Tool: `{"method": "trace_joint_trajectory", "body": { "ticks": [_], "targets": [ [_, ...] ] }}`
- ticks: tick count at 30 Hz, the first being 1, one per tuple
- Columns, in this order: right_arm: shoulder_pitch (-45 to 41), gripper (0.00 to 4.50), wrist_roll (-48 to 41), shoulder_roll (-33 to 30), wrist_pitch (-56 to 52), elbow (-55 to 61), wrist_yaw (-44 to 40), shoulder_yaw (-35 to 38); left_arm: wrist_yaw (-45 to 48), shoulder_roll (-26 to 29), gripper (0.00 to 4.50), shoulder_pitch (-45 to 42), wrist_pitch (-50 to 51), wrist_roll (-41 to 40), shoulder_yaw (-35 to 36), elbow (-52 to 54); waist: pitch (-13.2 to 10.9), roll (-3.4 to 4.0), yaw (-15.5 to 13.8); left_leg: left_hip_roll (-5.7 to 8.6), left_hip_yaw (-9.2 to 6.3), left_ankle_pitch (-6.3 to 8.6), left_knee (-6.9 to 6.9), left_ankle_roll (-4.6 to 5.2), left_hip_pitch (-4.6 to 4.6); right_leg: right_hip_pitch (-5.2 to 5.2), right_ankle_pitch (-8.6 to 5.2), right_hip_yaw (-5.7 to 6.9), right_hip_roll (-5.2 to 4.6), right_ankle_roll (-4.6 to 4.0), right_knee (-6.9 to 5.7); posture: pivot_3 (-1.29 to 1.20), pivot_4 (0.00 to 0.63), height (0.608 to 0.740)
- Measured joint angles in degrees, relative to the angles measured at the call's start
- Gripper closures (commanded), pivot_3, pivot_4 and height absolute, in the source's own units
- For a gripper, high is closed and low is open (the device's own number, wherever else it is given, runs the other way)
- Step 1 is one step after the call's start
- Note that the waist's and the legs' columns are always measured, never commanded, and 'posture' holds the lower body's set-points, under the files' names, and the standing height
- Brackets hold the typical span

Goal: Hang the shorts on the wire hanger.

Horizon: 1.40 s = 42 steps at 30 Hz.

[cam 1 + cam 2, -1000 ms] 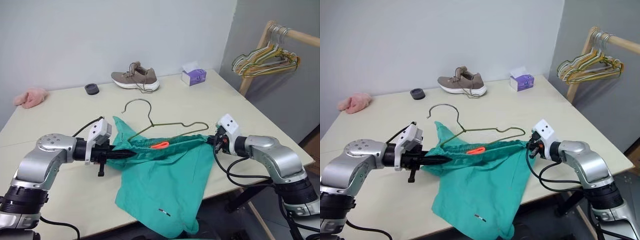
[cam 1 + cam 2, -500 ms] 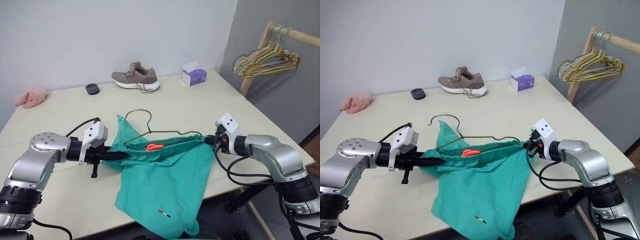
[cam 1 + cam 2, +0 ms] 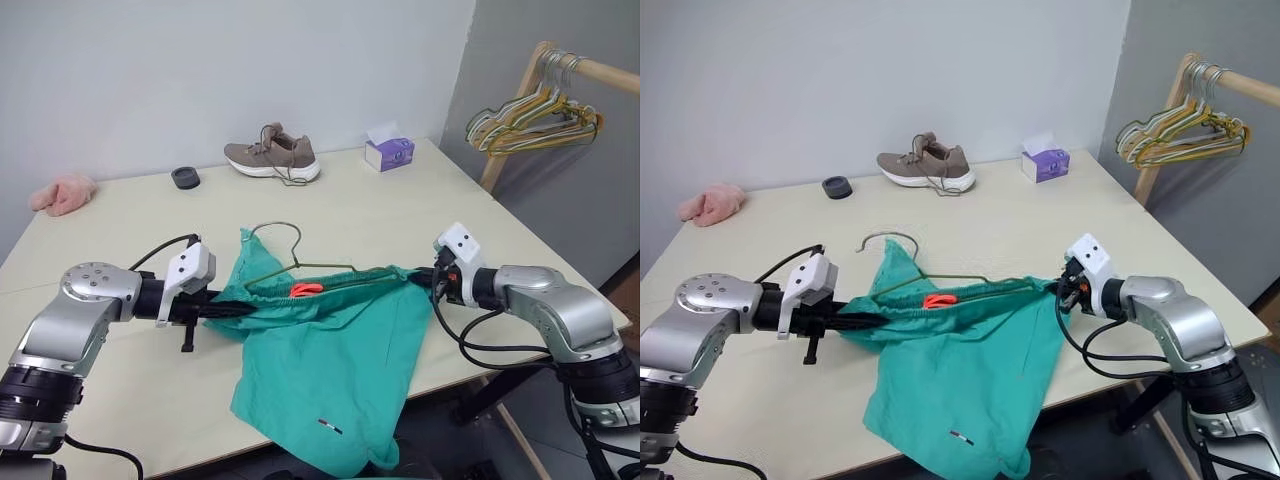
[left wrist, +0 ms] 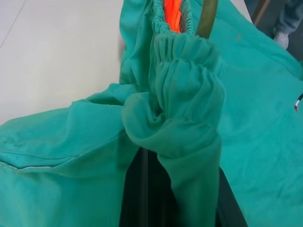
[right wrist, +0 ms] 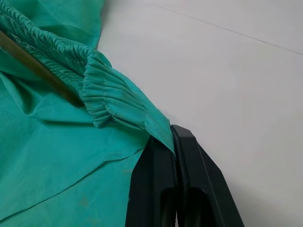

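Observation:
The teal-green shorts (image 3: 325, 365) hang stretched by their gathered waistband between my two grippers, with the legs drooping over the table's front edge. My left gripper (image 3: 236, 308) is shut on the waistband's left end, where fabric bunches over its black fingers (image 4: 137, 198). My right gripper (image 3: 432, 281) is shut on the right end (image 5: 142, 120). The olive wire hanger (image 3: 318, 267) has its shoulders tucked into the waistband, and its hook (image 3: 276, 230) sticks out behind on the table. An orange drawstring tag (image 3: 305, 290) shows at the waistband's middle.
On the far side of the cream table (image 3: 130, 225) are a tan shoe (image 3: 272, 156), a purple tissue box (image 3: 388, 152), a small black ring (image 3: 184, 178) and a pink fuzzy cloth (image 3: 62, 194). A wooden rack with a bunch of yellow-green hangers (image 3: 535, 112) stands at the right.
The hanger's wide end, bare behind the shorts a second ago, now sits inside the waistband, and its hook lies closer to the shorts. My left gripper drew slightly leftward; the right kept still.

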<state>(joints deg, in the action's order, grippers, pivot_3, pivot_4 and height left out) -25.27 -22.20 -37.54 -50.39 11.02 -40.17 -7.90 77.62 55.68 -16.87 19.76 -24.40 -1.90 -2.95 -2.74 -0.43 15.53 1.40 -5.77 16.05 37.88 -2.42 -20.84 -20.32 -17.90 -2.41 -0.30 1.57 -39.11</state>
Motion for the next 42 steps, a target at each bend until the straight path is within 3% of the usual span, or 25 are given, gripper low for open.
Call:
{"method": "trace_joint_trajectory", "body": {
  "ticks": [42],
  "targets": [
    [1.61,4.46,0.00,-2.49,4.69,-1.42,-2.77,-0.16,-2.12,-0.18,4.50,3.82,3.48,-3.66,0.14,2.83,-0.01,0.02,-1.12,0.00,0.00,0.00,0.00,0.00,0.00,0.00,0.00,0.00,0.00,0.00,0.01,-0.30,0.000,0.740]
  ]
}}
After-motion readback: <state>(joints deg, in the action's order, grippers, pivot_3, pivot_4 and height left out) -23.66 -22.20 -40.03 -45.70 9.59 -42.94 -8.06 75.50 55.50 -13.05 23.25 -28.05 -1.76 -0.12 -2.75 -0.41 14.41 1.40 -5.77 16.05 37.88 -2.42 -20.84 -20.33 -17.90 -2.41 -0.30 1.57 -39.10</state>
